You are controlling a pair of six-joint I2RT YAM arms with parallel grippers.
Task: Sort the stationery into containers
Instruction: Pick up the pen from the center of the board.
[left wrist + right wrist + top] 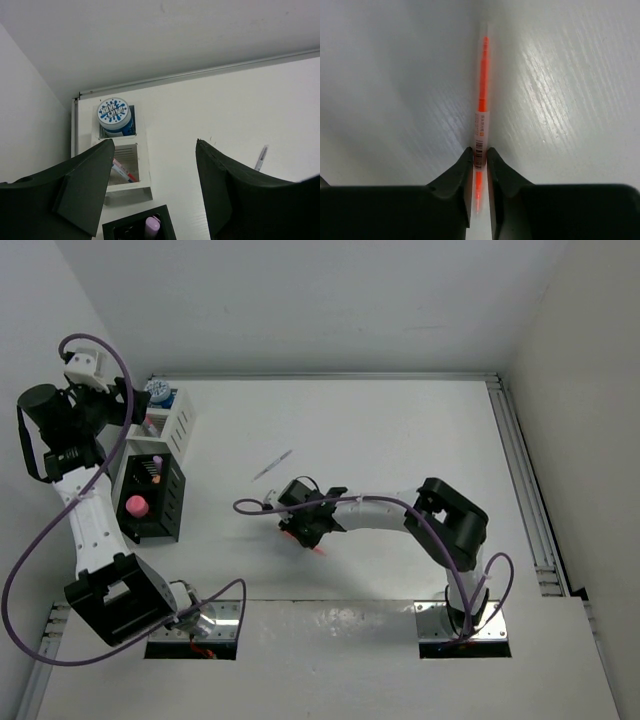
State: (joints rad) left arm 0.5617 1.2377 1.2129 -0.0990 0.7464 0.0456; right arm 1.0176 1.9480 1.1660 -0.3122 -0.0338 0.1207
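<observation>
The right gripper is pinching the orange pen low in frame, its barrel extending upward; the left gripper is gaping wide.

Bright, even, diffuse light fills the overhead view: the white worktop nearly washes out, shadows beneath the right arm are faint, and the glossy plate at its near edge carries patchy glare. The right wrist view shows streaky sheen on the worktop, the orange pen softening toward its far tip. The left wrist view is dimmer and greyer; the left end effector looms dark and unfocused, the blue-capped jar crisp.
</observation>
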